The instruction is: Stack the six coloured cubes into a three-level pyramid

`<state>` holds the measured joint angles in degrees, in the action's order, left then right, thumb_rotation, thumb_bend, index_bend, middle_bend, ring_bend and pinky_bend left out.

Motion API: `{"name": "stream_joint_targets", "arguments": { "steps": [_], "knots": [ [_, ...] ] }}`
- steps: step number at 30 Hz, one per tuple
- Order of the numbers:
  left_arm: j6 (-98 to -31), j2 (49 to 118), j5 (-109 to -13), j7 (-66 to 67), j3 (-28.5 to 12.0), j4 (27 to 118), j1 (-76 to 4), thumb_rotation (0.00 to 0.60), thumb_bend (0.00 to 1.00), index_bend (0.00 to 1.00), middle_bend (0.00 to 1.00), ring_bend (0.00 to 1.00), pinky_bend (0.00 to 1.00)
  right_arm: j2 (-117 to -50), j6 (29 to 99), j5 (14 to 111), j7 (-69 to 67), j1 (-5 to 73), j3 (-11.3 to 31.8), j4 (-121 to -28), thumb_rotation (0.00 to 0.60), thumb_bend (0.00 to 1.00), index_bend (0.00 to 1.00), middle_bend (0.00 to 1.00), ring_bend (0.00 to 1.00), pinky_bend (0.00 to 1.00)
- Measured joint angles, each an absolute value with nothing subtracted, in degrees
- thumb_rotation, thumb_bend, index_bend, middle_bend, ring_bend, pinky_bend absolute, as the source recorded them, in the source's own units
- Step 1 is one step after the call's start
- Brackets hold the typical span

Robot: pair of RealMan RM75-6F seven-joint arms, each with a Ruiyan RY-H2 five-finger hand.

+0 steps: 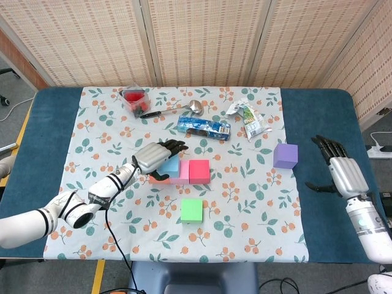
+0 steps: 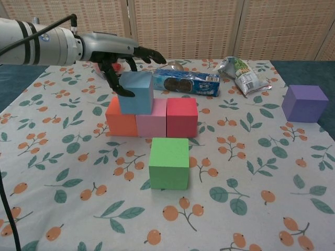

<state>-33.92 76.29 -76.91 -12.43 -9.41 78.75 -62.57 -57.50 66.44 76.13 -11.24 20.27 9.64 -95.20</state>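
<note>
An orange cube (image 2: 120, 123), a pink cube (image 2: 152, 125) and a red cube (image 2: 181, 116) stand in a row touching each other. A light blue cube (image 2: 137, 93) sits on top, over the seam between orange and pink. My left hand (image 2: 118, 52) hovers just above and behind it with fingers spread; the thumb hangs by the cube's left front edge, and no grip shows. A green cube (image 2: 168, 162) stands alone in front of the row. A purple cube (image 2: 304, 103) is far right. My right hand (image 1: 340, 168) hovers open over the blue cover, right of the purple cube (image 1: 285, 155).
Behind the row lie a blue cookie pack (image 2: 187, 83) and a crumpled snack bag (image 2: 242, 73). Further back are a metal spoon (image 1: 177, 109) and a clear box with red contents (image 1: 135, 100). The floral cloth (image 2: 251, 209) has room in front and to the right.
</note>
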Motion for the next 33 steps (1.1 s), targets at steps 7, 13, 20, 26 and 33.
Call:
{"name": "stream_joint_targets", "arguments": {
  "steps": [7, 13, 20, 26, 33],
  "knots": [
    [-42.66, 71.28, -76.40, -13.72, -9.73, 83.89, -56.43, 0.600, 0.31, 0.01, 0.00, 0.00, 0.19, -56.75, 66.81, 78.39, -13.19, 19.85, 8.92, -95.47, 0.600, 0.04, 0.00, 0.01, 0.00, 0.00],
    [-49.30, 67.34, -73.65, -12.27, -8.30, 87.86, -49.05, 0.600, 0.31, 0.01, 0.00, 0.00, 0.19, -56.45, 66.47, 81.88, -16.43, 19.86, 7.59, -95.49, 0.600, 0.04, 0.00, 0.01, 0.00, 0.00],
    [-53.27, 66.25, -71.30, -8.74, -5.30, 90.79, -42.83, 0.600, 0.31, 0.02, 0.00, 0.00, 0.19, -56.88, 64.18, 85.55, -19.41, 21.25, 5.90, -95.15, 0.600, 0.04, 0.00, 0.10, 0.00, 0.00],
    [-57.28, 66.41, -71.60, -8.37, -3.98, 92.20, -38.63, 0.600, 0.31, 0.04, 0.01, 0.00, 0.20, -57.66, 61.19, 89.23, -20.86, 23.50, 4.12, -96.19, 0.600, 0.04, 0.00, 0.12, 0.00, 0.00],
    [-60.39, 66.70, -73.10, -7.65, -3.35, 93.97, -35.28, 0.600, 0.31, 0.04, 0.02, 0.00, 0.20, -60.92, 56.51, 93.97, -23.93, 27.73, 2.06, -98.20, 0.600, 0.02, 0.00, 0.14, 0.00, 0.02]
  ]
}}
